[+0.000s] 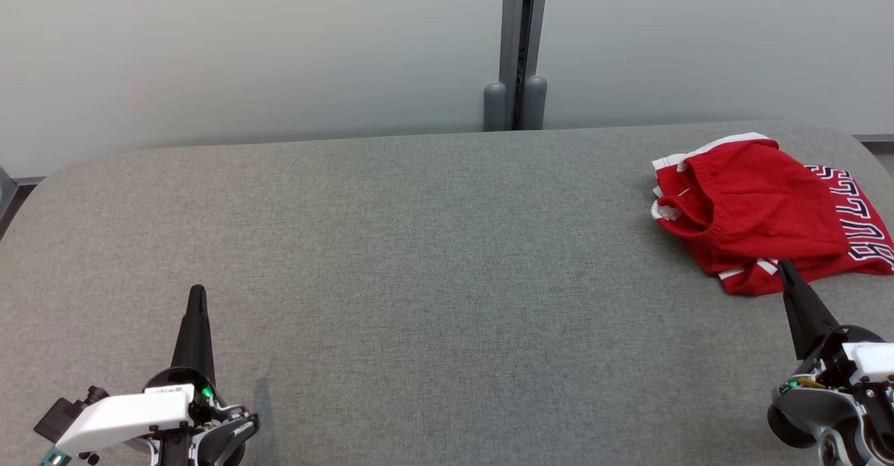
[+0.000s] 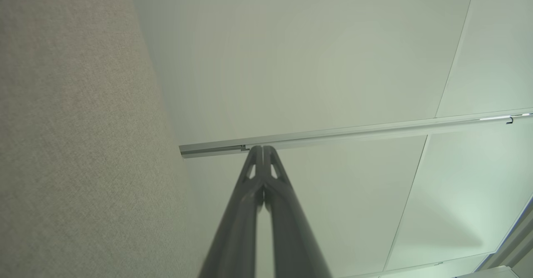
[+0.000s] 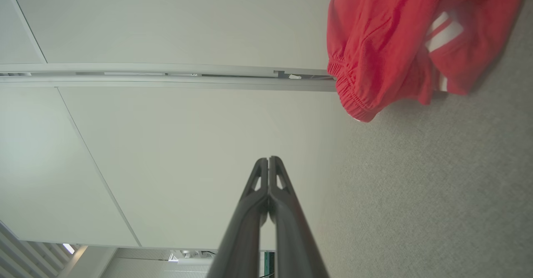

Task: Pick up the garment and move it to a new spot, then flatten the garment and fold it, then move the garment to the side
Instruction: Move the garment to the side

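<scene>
- Bench [image 1: 419, 256]: grey fabric top.
- Red shorts [image 1: 754, 214]: white-striped and lettered, laid crumpled at the bench's far right. Judged light, soft and limp; best taken at the gathered waistband [image 3: 354, 103].
- Right gripper [image 1: 787, 270]: jaws closed on nothing, tip at the shorts' near edge.
- Left gripper [image 1: 198, 298]: jaws closed on nothing, well apart from the shorts.

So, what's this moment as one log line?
garment: bunched, far right of table | left gripper: shut, empty | right gripper: shut, empty, near garment
</scene>
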